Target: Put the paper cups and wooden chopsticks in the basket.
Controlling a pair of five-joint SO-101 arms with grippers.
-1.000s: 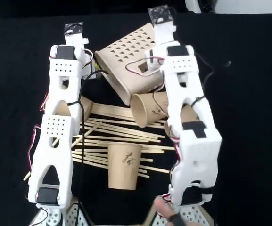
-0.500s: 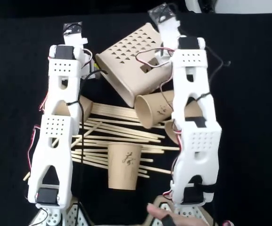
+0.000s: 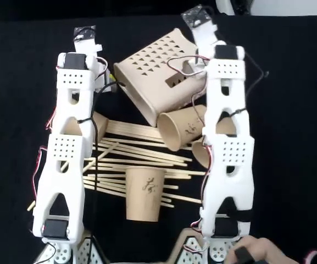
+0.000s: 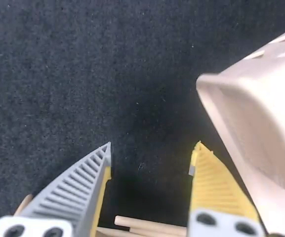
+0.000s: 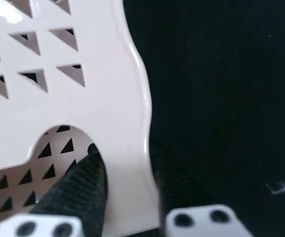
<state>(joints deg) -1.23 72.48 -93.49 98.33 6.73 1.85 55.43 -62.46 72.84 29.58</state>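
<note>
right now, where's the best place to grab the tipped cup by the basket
By its rim. The tipped cup lies on its side with its mouth open toward the chopsticks, so one finger could likely slip inside. Come from that mouth side, since the right arm covers its base end.

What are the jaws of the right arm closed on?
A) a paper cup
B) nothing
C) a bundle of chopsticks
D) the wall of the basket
D: the jaws of the right gripper stand one inside and one outside the basket wall, pressed against it.
</note>
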